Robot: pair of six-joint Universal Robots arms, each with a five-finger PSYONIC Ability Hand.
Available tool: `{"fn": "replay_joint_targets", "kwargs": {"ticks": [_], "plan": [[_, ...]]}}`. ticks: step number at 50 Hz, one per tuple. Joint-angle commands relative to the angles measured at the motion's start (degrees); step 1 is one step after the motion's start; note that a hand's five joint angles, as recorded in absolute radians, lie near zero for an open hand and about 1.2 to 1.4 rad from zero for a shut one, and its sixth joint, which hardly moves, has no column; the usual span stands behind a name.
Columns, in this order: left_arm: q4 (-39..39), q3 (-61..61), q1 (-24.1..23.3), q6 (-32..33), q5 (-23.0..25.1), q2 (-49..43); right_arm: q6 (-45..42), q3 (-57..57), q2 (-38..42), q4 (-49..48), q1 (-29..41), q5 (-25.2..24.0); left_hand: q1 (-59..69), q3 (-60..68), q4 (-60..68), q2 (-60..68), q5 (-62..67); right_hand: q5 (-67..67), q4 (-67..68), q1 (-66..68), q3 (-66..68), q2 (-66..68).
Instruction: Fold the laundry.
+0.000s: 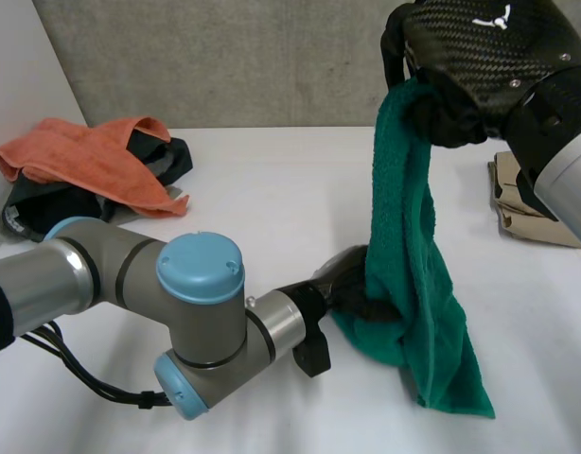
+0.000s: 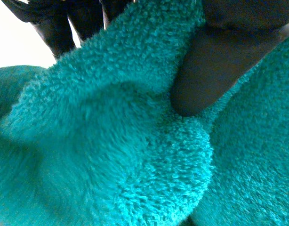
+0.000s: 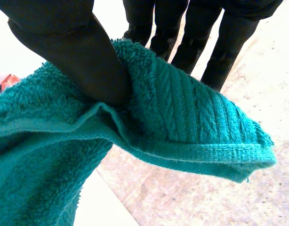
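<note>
A white table meets a grey wall (rough, speckled).

towel above the table, heap of clothes far left behind it, folded item at right edge

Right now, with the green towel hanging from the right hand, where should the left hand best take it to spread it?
Probably its free lower corner, pinched from the near side. The green towel hangs from the right hand by a hemmed edge, while the left hand grips bunched middle cloth.
</note>
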Motion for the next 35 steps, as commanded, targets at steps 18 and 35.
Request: {"fn": "replay_joint_targets", "kwargs": {"ticks": [18, 35], "plan": [[0.12, -2.83, 14.70, 16.20, -7.89, 26.24, -1.20, -1.94, 15.27, 0.27, -8.61, -0.28, 14.17, 12.83, 12.07, 12.04, 15.38, 12.69, 11.36, 16.73, 12.13, 12.69], [-2.34, 4.20, 13.99, 31.93, -8.42, 0.91, -1.81, -2.82, 37.96, -0.43, -8.95, 5.43, -40.14, -41.48, -42.24, -42.26, -38.93, 12.69, 11.36, 16.73, 12.13, 12.69]]}}
